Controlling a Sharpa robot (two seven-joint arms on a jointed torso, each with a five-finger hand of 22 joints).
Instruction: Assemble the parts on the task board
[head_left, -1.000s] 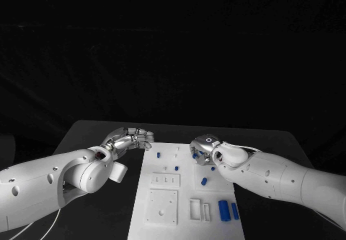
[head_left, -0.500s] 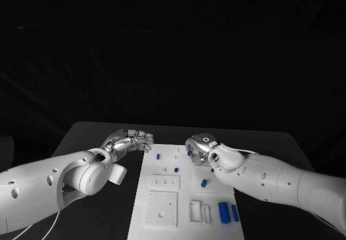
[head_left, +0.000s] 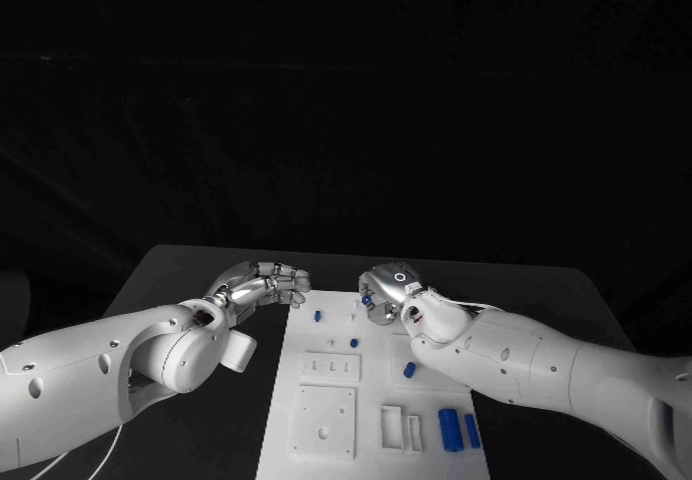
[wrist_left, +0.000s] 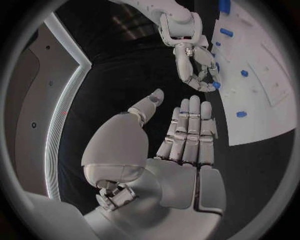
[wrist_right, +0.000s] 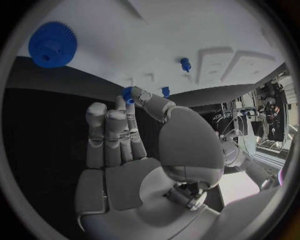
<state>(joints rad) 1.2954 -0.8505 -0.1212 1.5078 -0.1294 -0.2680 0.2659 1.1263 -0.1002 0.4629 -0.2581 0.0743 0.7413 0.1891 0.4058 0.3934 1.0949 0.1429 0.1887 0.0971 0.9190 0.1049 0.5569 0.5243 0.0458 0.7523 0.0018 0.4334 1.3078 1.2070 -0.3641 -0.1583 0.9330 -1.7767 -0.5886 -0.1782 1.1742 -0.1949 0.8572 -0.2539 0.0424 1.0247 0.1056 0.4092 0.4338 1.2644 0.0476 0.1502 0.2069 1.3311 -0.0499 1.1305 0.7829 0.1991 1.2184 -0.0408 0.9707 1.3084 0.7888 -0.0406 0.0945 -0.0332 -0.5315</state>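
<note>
The white task board (head_left: 433, 395) lies between my arms. My right hand (head_left: 387, 292) hovers over the board's far end and pinches a small blue part (wrist_right: 128, 95) between thumb and fingertip; that hand (wrist_left: 194, 60) and its blue part (wrist_left: 215, 85) also appear in the left wrist view. Off the board's far left corner my left hand (head_left: 268, 281) holds nothing, its fingers (wrist_left: 190, 130) straight and together, thumb apart. Blue pegs (head_left: 317, 315) (head_left: 353, 342) stand on the board, and a blue piece (head_left: 408, 369) lies near its middle. A blue gear (wrist_right: 52, 44) sits on the board (wrist_right: 156, 35).
Two longer blue cylinders (head_left: 449, 430) (head_left: 470, 430) lie at the board's near right. White raised blocks (head_left: 325, 412) and slotted holders (head_left: 392, 420) occupy its near half. Dark table surface (head_left: 173, 265) surrounds the board on both sides.
My right hand has moved to the left across the board, carrying the small blue part. The left hand has barely shifted.
</note>
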